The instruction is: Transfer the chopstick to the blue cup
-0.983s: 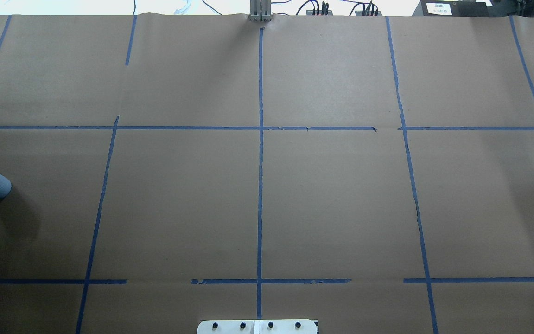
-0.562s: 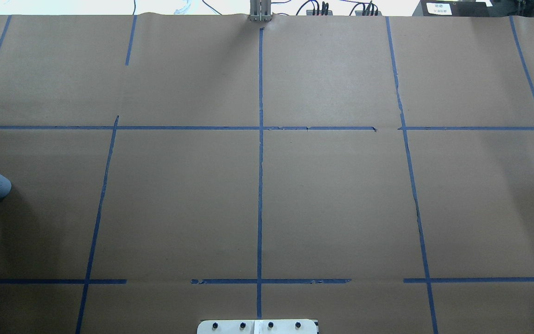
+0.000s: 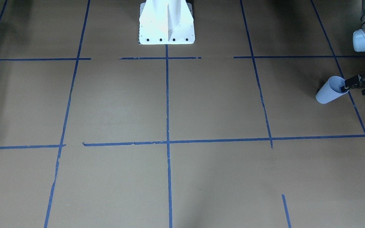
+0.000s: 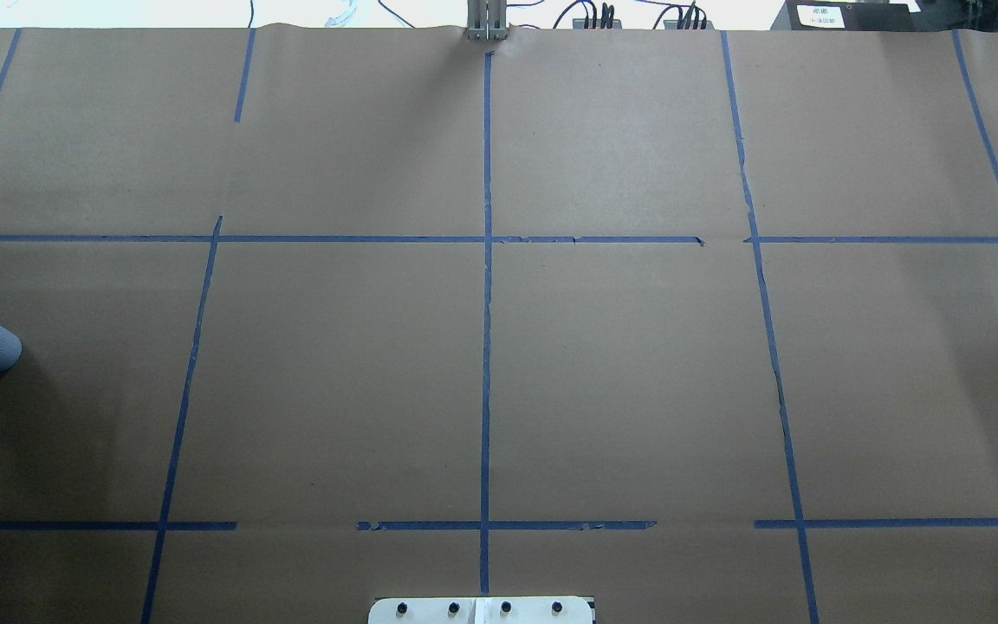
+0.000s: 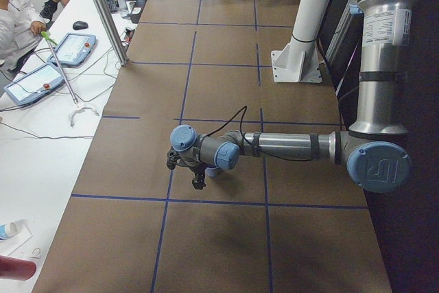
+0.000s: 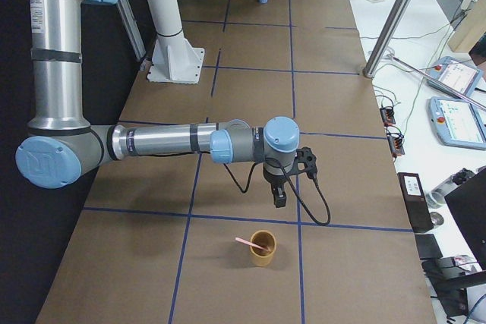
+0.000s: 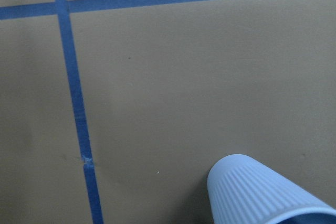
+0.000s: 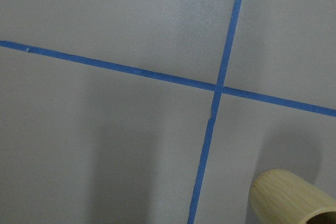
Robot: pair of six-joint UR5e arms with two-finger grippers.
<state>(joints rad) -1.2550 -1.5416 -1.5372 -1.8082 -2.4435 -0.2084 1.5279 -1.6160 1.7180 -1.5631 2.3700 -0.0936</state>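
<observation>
Presently chopstick [image 6: 247, 243] rests in tan cup [image 6: 262, 259] — blue cup [image 3: 327, 92] well apart.

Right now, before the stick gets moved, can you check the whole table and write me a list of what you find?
Surface: brown paper with blue tape lines; white post bolted on.
Job's things: chopstick leans in a tan cup; blue cup lies on its side at the other end.
Clutter: nothing seen.
Grippers: left tool at the blue cup's rim; right tool hangs near the tan cup; open or shut, cannot tell.
Cables: black cable loops from the right wrist.
Surroundings: screens on a side bench; a person sits there.
</observation>
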